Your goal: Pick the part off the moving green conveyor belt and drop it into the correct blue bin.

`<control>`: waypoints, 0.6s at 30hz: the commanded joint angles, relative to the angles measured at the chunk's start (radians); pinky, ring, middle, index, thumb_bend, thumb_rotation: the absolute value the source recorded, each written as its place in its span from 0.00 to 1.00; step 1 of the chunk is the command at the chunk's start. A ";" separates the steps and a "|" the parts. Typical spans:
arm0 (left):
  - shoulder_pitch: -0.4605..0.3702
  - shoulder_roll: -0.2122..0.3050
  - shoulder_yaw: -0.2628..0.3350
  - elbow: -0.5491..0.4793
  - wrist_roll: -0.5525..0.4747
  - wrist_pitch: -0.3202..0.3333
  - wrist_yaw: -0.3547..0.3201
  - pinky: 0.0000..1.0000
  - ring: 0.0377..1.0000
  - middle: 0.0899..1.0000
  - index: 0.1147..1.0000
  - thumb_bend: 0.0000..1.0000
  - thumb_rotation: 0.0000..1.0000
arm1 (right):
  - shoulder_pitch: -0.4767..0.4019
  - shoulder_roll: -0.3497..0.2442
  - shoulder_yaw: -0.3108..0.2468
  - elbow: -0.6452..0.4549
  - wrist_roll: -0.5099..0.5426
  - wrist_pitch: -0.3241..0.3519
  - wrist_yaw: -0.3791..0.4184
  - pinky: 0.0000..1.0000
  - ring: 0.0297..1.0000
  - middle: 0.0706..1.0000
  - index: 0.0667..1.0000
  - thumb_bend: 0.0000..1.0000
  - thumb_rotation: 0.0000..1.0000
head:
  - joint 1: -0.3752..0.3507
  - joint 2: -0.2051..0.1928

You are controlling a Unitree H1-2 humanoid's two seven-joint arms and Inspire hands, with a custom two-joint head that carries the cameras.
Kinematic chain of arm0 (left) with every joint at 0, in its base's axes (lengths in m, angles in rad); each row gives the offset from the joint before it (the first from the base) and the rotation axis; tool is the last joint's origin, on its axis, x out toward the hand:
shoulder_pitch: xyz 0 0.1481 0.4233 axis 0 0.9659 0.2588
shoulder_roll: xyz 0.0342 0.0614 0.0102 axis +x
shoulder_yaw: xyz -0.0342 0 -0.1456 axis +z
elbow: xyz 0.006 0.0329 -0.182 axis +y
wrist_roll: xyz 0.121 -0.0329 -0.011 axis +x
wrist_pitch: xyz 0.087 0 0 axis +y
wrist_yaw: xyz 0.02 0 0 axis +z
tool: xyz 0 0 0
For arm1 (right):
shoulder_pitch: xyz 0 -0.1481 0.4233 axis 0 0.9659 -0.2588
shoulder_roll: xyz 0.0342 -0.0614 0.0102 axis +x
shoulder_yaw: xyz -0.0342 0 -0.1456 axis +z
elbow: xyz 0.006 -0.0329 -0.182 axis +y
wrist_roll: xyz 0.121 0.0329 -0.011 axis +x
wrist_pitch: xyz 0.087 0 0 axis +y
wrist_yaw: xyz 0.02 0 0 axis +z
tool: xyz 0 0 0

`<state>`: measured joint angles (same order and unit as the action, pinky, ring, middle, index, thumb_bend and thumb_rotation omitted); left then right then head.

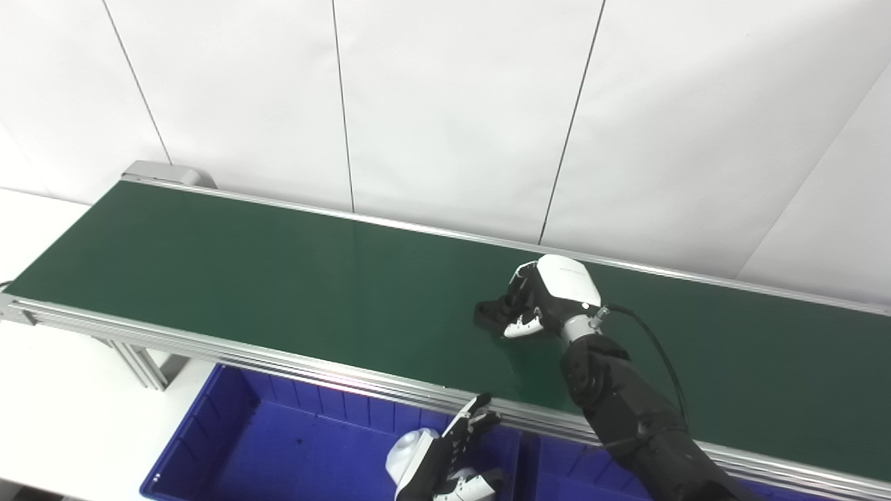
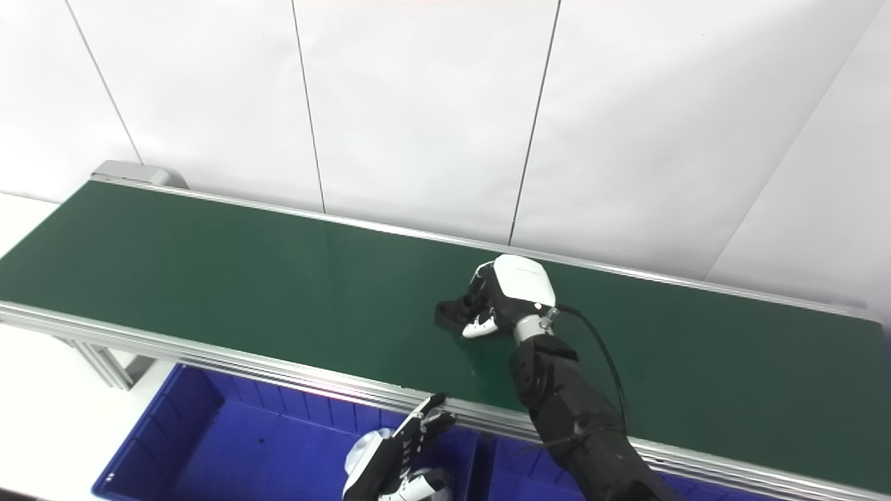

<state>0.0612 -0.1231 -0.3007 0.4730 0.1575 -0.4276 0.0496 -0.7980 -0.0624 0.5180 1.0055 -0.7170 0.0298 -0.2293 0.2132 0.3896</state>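
The right hand [image 1: 550,296] reaches out over the green belt [image 1: 278,278], its white back turned up and its fingers curled around a small black part [image 1: 491,313] that sits on the belt just to the hand's left. The fingers wrap the near end of the part, so the hand is closed on it, though whether the part is lifted clear of the belt or resting on it cannot be told. A black cable runs from the wrist back along the dark forearm, which comes in from the lower right. The left hand [image 1: 445,456] waits low at the bottom edge, below the belt's silver front rail [image 1: 209,348], with its fingers spread apart and holding nothing. It hangs above the blue bin [image 1: 230,424], close to the divider between that bin and a second blue bin [image 1: 557,473] to its right. White wall panels stand behind the belt.
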 commanded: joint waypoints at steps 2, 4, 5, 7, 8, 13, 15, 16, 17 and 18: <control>0.011 -0.095 -0.044 -0.056 -0.009 -0.036 -0.015 0.87 0.95 0.96 0.94 0.88 0.73 | -0.032 0.003 0.011 -0.017 0.000 -0.019 0.016 0.36 0.39 0.49 0.46 0.52 0.00 | -0.003 0.002; 0.012 -0.094 -0.044 -0.057 -0.010 -0.036 -0.015 0.87 0.95 0.96 0.94 0.88 0.73 | -0.031 0.003 0.013 -0.022 0.003 -0.017 0.023 0.36 0.39 0.48 0.46 0.52 0.00 | -0.004 0.003; 0.011 -0.094 -0.044 -0.057 -0.009 -0.037 -0.015 0.87 0.95 0.96 0.93 0.88 0.73 | -0.030 0.003 0.013 -0.024 0.004 -0.016 0.026 0.35 0.39 0.47 0.47 0.52 0.00 | -0.004 0.003; 0.011 -0.093 -0.044 -0.057 -0.008 -0.037 -0.014 0.87 0.95 0.96 0.94 0.88 0.74 | -0.029 0.002 0.017 -0.029 0.001 -0.003 0.041 0.34 0.39 0.47 0.47 0.52 0.00 | -0.005 0.005; 0.013 -0.094 -0.044 -0.060 -0.006 -0.035 -0.014 0.87 0.95 0.96 0.94 0.88 0.74 | -0.029 0.000 0.019 -0.033 0.000 0.008 0.056 0.34 0.39 0.47 0.47 0.52 0.00 | -0.005 0.006; 0.014 -0.095 -0.043 -0.063 -0.019 -0.031 -0.021 0.87 0.96 0.96 0.93 0.88 0.73 | -0.025 -0.009 0.027 -0.052 -0.010 0.042 0.096 0.36 0.41 0.48 0.46 0.52 0.00 | -0.008 0.007; 0.014 -0.095 -0.041 -0.062 -0.018 -0.029 -0.019 0.86 0.95 0.96 0.93 0.90 0.73 | -0.023 -0.013 0.027 -0.057 -0.011 0.053 0.108 0.36 0.41 0.48 0.46 0.52 0.00 | -0.012 0.008; 0.013 -0.095 -0.041 -0.062 -0.018 -0.029 -0.018 0.84 0.94 0.96 0.93 0.90 0.73 | -0.022 -0.016 0.029 -0.058 -0.012 0.054 0.111 0.36 0.41 0.48 0.46 0.52 0.00 | -0.012 0.008; 0.012 -0.095 -0.041 -0.062 -0.017 -0.029 -0.018 0.84 0.94 0.96 0.93 0.91 0.73 | -0.020 -0.020 0.029 -0.065 -0.012 0.055 0.116 0.37 0.41 0.48 0.45 0.52 0.00 | -0.015 0.011; 0.012 -0.095 -0.041 -0.062 -0.017 -0.030 -0.018 0.86 0.95 0.96 0.93 0.91 0.74 | -0.018 -0.022 0.029 -0.071 -0.011 0.056 0.120 0.37 0.41 0.48 0.44 0.52 0.00 | -0.015 0.011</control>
<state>0.0632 -0.1228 -0.3023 0.4572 0.1483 -0.4234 0.0432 -0.7995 -0.0929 0.5356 0.9516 -0.7194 0.0655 -0.1319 0.1979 0.3988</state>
